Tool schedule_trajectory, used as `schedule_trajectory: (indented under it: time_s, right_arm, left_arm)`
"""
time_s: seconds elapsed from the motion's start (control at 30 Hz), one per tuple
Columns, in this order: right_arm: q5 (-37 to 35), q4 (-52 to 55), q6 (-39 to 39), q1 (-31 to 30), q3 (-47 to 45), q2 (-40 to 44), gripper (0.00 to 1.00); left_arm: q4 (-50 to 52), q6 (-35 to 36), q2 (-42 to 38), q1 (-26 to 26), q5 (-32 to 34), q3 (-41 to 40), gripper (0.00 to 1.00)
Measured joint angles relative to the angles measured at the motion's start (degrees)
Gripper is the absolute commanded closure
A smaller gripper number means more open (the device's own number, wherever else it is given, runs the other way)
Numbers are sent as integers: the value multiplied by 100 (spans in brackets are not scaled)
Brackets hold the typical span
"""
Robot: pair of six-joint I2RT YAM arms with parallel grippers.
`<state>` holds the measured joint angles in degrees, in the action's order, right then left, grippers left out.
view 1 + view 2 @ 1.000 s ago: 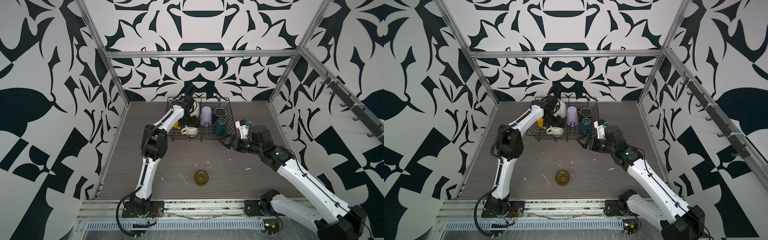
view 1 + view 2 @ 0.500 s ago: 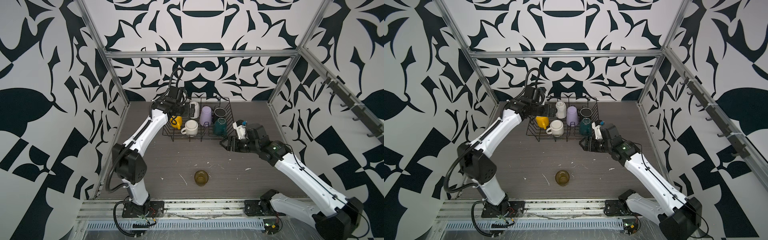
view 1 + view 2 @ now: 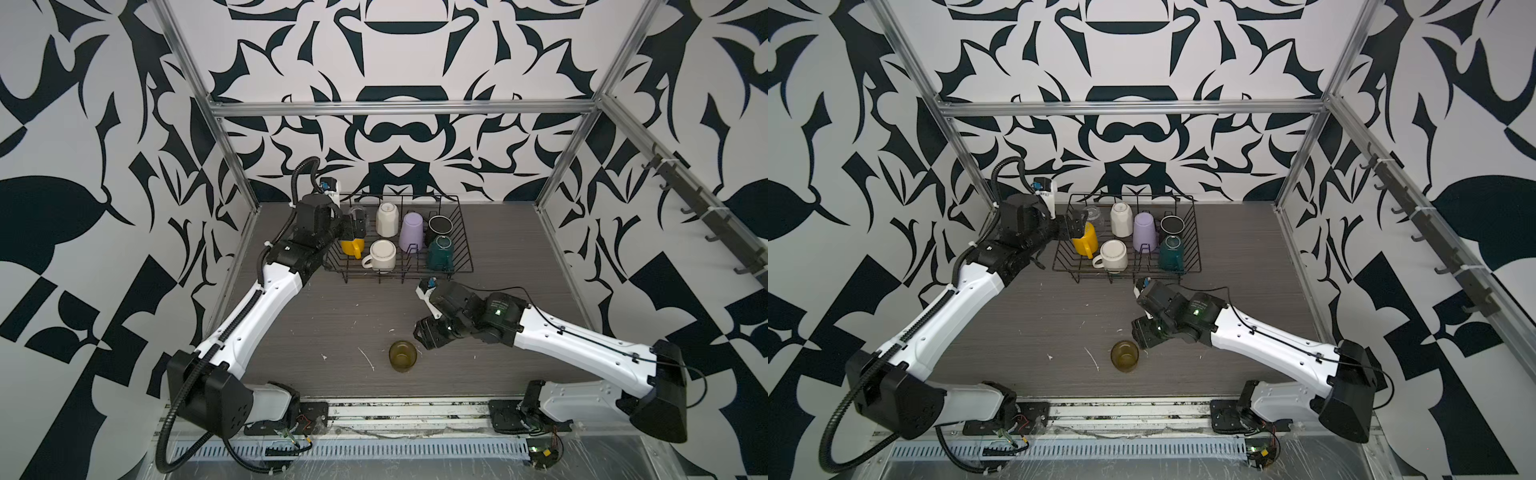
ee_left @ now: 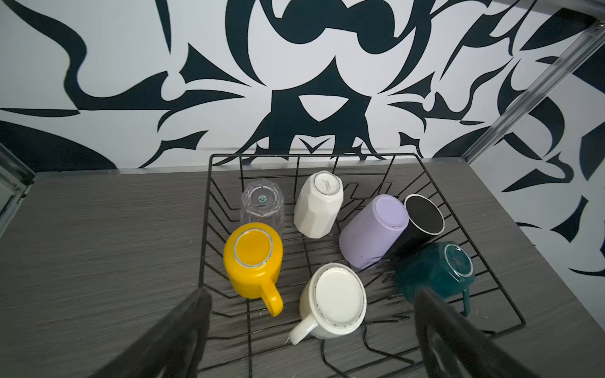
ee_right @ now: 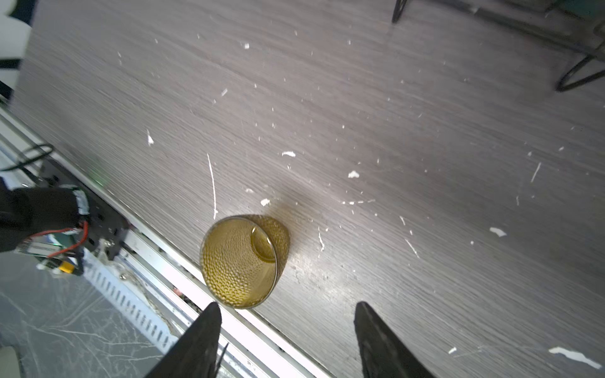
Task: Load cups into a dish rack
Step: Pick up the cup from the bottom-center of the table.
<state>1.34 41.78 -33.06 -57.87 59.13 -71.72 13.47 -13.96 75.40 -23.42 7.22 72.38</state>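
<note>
Right gripper (image 5: 284, 314): apart, empty, moved from dish rack (image 3: 399, 272) to olive-brown glass (image 5: 242, 261).
Left gripper (image 4: 312, 291): wide, empty, withdrawn to rack's left.

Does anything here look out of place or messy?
Yes. One olive glass stands alone on the table, mouth up, while seven cups sit upside down in the rack. White flecks are scattered over the table around it. In the rack, the lilac tumbler leans toward the black mug instead of standing straight.
</note>
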Motion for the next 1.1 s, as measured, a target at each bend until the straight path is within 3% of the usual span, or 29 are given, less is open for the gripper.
schedule_trajectory:
  time_s: [0.27, 0.57, 0.67, 0.9, 1.1]
  right_arm:
    - [-140, -240, -365, -378, -315, -404, 42]
    - [-299, -728, -774, -756, -374, -1285, 57]
    - [-439, -776, -841, -776, -374, -1552, 65]
    - [-645, -793, -872, -776, -365, -1794, 96]
    - [-713, -651, -844, -708, -317, -1445, 100]
  left_arm:
    - [-129, -225, -706, 22, 186, -476, 1]
    - [-212, -280, -1123, 55, 315, -682, 1]
    - [-225, -278, -1294, 59, 389, -782, 1]
    - [-334, -278, -1582, 66, 553, -986, 1]
    - [-627, -304, -1679, 76, 715, -1274, 1]
